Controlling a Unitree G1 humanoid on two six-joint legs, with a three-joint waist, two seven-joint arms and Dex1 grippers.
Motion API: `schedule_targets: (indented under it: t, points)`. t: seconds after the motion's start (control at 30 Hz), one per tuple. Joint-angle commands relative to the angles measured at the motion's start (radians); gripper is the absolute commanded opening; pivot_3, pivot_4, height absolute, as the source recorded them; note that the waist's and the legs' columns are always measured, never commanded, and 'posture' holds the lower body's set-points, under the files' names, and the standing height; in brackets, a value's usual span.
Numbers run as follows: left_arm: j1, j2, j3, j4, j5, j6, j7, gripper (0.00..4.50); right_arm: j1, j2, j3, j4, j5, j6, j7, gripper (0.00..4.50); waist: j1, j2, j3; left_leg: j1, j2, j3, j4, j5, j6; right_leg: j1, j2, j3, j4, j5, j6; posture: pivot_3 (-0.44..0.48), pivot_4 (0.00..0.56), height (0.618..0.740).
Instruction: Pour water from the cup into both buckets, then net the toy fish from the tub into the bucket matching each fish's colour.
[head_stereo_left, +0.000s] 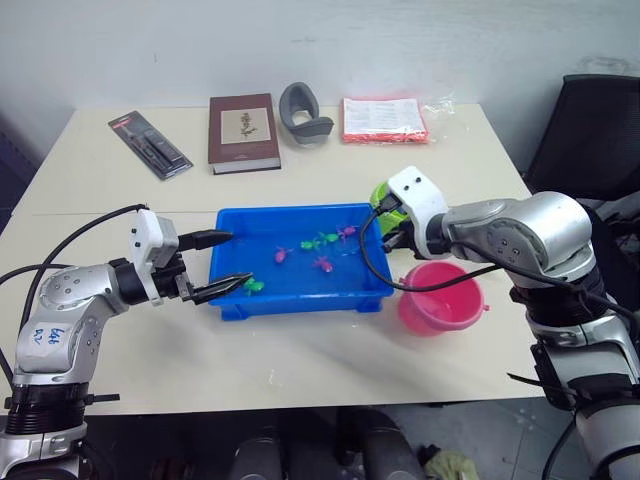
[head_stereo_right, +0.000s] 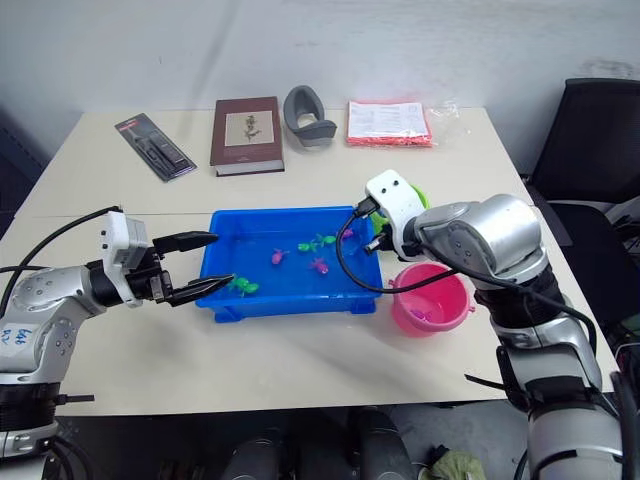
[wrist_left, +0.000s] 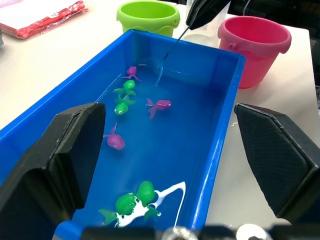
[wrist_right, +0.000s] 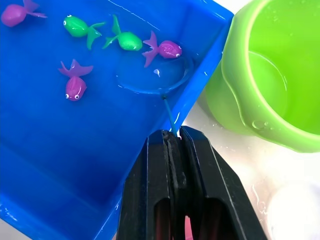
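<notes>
Netting is barely underway: right tool (wrist_right: 172, 137) clamped on the net (wrist_right: 155, 77) dipped in the tub (head_stereo_left: 300, 300) at three o'clock, all but one fish (wrist_left: 159, 106) uncaught; left tool (head_stereo_left: 222, 262) spread apart.

— What surrounds the scene?
— A pale beige table (head_stereo_left: 120, 330) stands against a plain white wall (head_stereo_left: 300, 40), evenly lit.
— Any other furniture?
— A black office chair (head_stereo_left: 590, 130) sits off the table's right edge; dark floor (head_stereo_left: 480, 440) shows below its near edge.
</notes>
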Motion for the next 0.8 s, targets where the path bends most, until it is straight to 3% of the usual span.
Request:
schedule_targets:
  t: [0.03,0.3,0.6,0.8]
  points:
    - [0.006,0.013,0.034,-0.035,-0.022,-0.012,0.000,4.44,0.009,-0.047,0.006,-0.059,-0.058,-0.052,0.030,0.00,-0.004,0.000,0.000,0.000,0.000,0.000,0.000,0.000,0.000,0.000,0.000,0.000,0.000,0.000,0.000,0.000,0.150,0.740]
    - [0.027,0.019,0.046,-0.043,-0.025,-0.009,-0.003,4.44,0.060,-0.103,0.032,-0.105,-0.099,-0.125,0.110,0.00,-0.005,0.000,0.000,0.000,0.000,0.000,0.000,0.000,0.000,0.000,0.000,0.000,-0.001,0.000,0.000,0.000,0.150,0.740]
    - [0.040,0.027,0.058,-0.048,-0.027,-0.009,-0.004,4.44,0.133,-0.037,-0.075,-0.088,-0.084,-0.126,0.140,0.00,-0.006,0.000,0.000,0.000,0.000,0.000,-0.001,-0.001,0.000,0.000,0.000,0.000,-0.001,0.000,0.000,0.000,0.150,0.740]
    - [0.041,0.032,0.062,-0.047,-0.026,-0.011,-0.006,4.44,0.171,-0.055,-0.115,-0.118,-0.063,-0.115,0.183,0.00,-0.006,0.000,0.000,0.000,0.000,0.000,-0.001,-0.001,0.000,0.000,0.000,0.000,-0.001,0.000,0.000,0.000,0.150,0.740]
